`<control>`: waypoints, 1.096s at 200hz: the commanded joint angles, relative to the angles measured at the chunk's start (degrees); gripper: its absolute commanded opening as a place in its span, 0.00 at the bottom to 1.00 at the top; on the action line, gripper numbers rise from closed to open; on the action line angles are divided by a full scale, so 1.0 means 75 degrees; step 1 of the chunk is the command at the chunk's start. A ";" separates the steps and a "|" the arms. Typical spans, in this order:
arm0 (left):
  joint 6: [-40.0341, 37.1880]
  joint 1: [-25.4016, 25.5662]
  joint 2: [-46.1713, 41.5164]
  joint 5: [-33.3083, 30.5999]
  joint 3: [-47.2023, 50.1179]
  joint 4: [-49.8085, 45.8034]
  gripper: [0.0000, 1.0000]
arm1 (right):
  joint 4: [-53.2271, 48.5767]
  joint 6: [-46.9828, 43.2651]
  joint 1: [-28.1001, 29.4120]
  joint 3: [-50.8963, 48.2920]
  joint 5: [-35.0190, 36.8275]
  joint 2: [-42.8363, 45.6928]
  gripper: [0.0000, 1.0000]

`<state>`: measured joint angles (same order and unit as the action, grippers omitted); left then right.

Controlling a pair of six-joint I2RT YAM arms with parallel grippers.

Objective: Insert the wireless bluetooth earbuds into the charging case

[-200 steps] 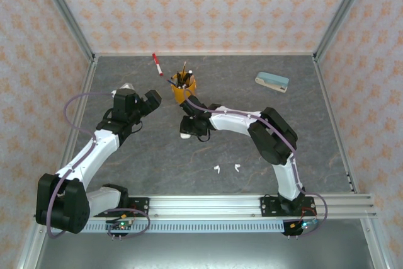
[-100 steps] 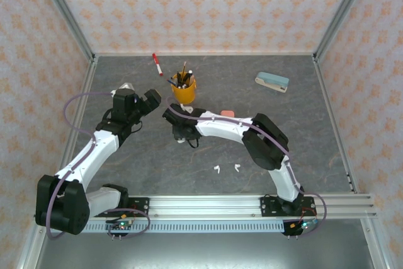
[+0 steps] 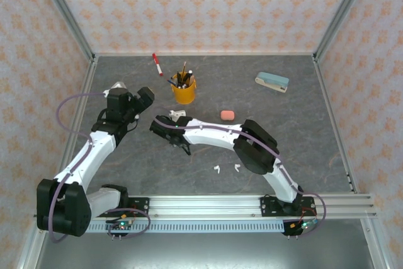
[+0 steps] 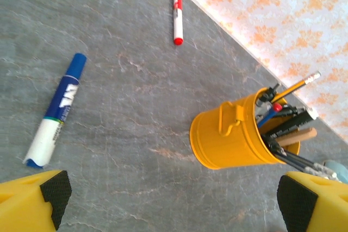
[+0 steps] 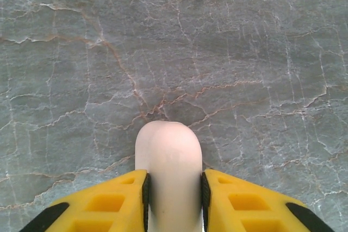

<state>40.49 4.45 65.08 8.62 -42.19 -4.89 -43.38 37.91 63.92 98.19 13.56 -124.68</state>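
In the top view, the right gripper [image 3: 160, 126] is hanging left of the table's [image 3: 302, 137] middle; how its jaws are standing is too small to read here. Two white earbuds [image 3: 216, 169] are lying on the table to this gripper's right and nearer the arm bases, close to each other and well apart from it. A pink case [image 3: 227, 115] is lying further to its right, beyond the forearm. The left gripper [image 3: 143, 97] is hovering just to the left of the right one and a little farther from the bases. A yellow cup [image 3: 184, 91] is standing to its right and a red marker [image 3: 157, 64] is lying beyond it.

In the left wrist view, the left gripper [image 4: 171, 196] is standing spread wide with nothing between its fingers [image 4: 51, 191]. A blue marker [image 4: 57, 110] is lying just ahead of the left finger, the red marker [image 4: 177, 10] is lying far ahead, and the yellow cup [image 4: 234, 139], crammed with pens and pencils, is sitting ahead of the right finger.

In the right wrist view, the right gripper [image 5: 174, 180] is pinching a white case [image 5: 168, 156] between both yellow fingers [image 5: 117, 199]. The case's rounded end is sticking out ahead of the fingertips over the grey marbled table [image 5: 261, 52]. Whether it is touching the surface I cannot tell.
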 commanded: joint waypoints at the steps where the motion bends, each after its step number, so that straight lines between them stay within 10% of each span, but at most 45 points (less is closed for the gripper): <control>1: -0.0033 -0.0212 -0.0178 0.0053 -0.0140 0.0037 1.00 | -0.0759 0.0297 0.0233 0.0349 0.0793 -0.0357 0.27; 113: -0.0014 -0.1036 -0.0008 0.0508 -0.0060 0.0310 1.00 | -0.2411 0.0881 0.1222 0.2324 0.2572 -0.1526 0.27; 219: 0.0062 -0.1569 0.0332 0.1113 0.0023 0.0663 1.00 | -0.2269 0.0485 0.1731 0.3384 0.2332 -0.2134 0.38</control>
<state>40.69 -6.74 67.16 15.33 -42.17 -1.93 -60.16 42.46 76.38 121.86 30.04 -139.68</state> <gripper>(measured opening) 0.998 0.374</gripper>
